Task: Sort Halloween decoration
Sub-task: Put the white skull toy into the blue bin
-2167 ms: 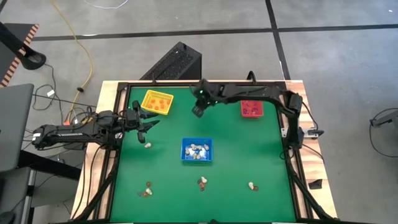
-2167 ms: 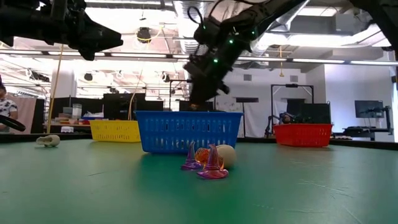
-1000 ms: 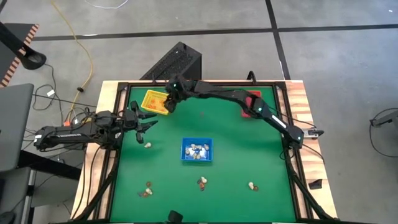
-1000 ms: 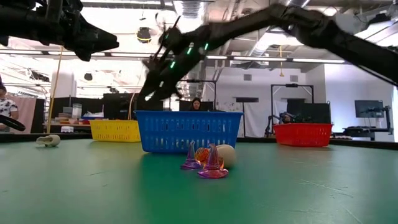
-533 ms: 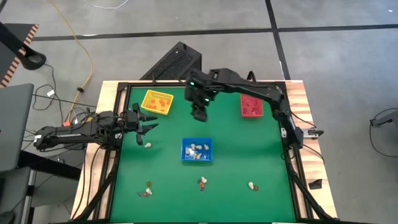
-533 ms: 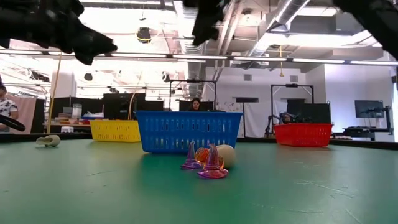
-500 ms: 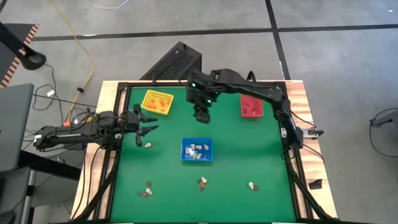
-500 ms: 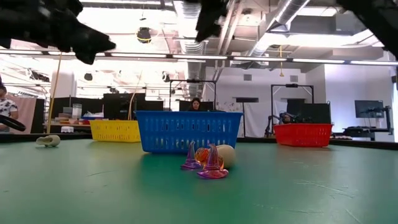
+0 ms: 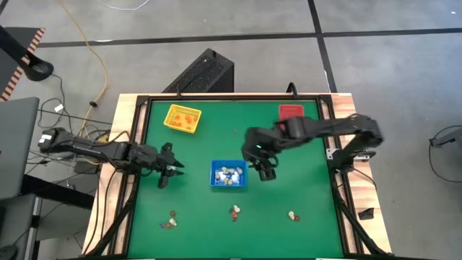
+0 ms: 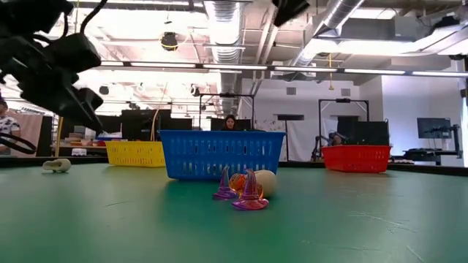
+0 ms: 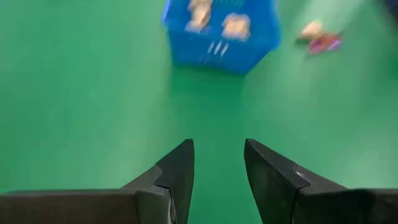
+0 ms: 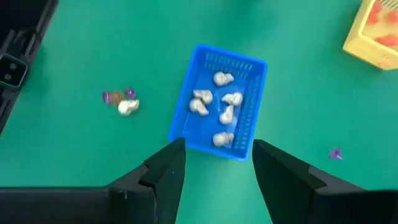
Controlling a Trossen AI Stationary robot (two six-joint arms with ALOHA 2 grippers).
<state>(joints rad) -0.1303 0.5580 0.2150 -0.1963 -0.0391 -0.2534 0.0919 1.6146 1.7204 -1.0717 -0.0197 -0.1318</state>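
A: What do the decorations look like, and where are they?

B: Tiny trinkets, each far smaller than a tray. Several whitish ones [image 12: 219, 109] lie inside the blue tray [image 9: 228, 174] in the middle of the green table [image 9: 289, 188]. Orange ones [image 9: 182, 120] sit in the yellow tray [image 9: 181, 118] near the far left corner. The red tray [image 9: 290, 112] stands at the far edge, partly covered by the right arm.

A: Any still loose?

B: Three small clusters on the near part of the mat: one at near left [image 9: 170, 222], one in the near middle [image 9: 235, 211], one at near right [image 9: 291, 216]. From table height the middle cluster [image 10: 247, 190] shows two purple cone shapes, an orange piece and a pale round one, touching each other in front of the blue tray.

A: And the grippers?

B: The left gripper [image 9: 168, 173] is just left of the blue tray, jaws apart, with nothing between them. The right gripper [image 9: 266, 172] is just right of that tray, jaws also apart and empty.

A: How much room is there?

B: A dark frame [image 9: 333, 202] runs round the mat. Bare green lies between the yellow and red trays and along the right side.
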